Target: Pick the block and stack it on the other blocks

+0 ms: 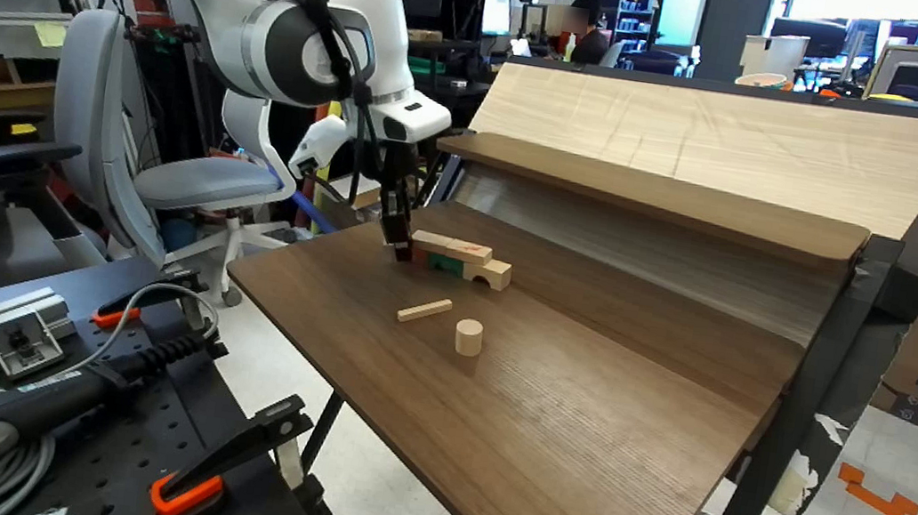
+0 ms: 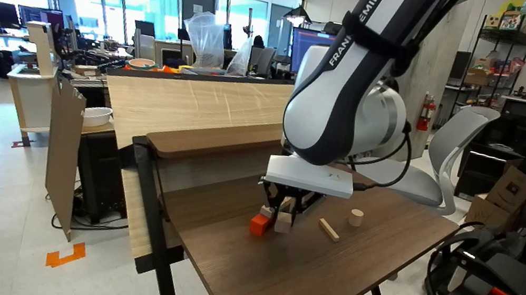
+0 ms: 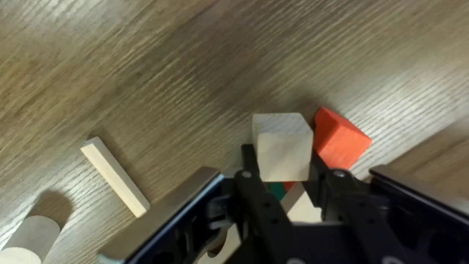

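The block is a plain light-tan cube between my gripper's fingers in the wrist view. Both fingers touch its sides, and the gripper is shut on it. The block also shows in an exterior view, low beside the red-orange piece; I cannot tell whether it touches the table. In an exterior view my gripper stands at the end of the other blocks and the block is not clearly visible. The other blocks are tan pieces lying over a green piece and a tan arch. My gripper partly hides them in the wrist view.
A thin tan stick and a short round wooden piece lie on the brown table. A raised shelf runs along the table's back. The red-orange piece sits close beside the right finger in the wrist view.
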You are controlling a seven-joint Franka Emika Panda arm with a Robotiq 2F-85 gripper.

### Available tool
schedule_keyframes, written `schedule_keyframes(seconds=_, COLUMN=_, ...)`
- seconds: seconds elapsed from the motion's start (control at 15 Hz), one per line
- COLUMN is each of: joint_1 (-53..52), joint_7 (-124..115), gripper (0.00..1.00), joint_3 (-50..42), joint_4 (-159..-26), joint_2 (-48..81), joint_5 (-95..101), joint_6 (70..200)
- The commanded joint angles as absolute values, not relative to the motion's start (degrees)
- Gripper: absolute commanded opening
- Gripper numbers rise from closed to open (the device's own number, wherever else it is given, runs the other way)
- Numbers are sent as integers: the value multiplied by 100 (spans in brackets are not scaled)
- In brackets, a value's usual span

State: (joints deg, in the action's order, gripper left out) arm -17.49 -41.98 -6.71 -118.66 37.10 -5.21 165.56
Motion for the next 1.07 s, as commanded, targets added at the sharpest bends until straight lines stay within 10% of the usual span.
schedule_keyframes(seconds=0.0, joint_1=-2109, joint_7=-4725, gripper=8, joint_3=-1056, joint_4=-11670, joint_2=3633, joint_5=-598, joint_6=16325)
schedule_keyframes(seconds=1.0, joint_1=-2350, joint_7=-7099, gripper=8, joint_3=-1476, joint_4=-10873, joint_2=3793, joint_5=-220, joint_6=15562)
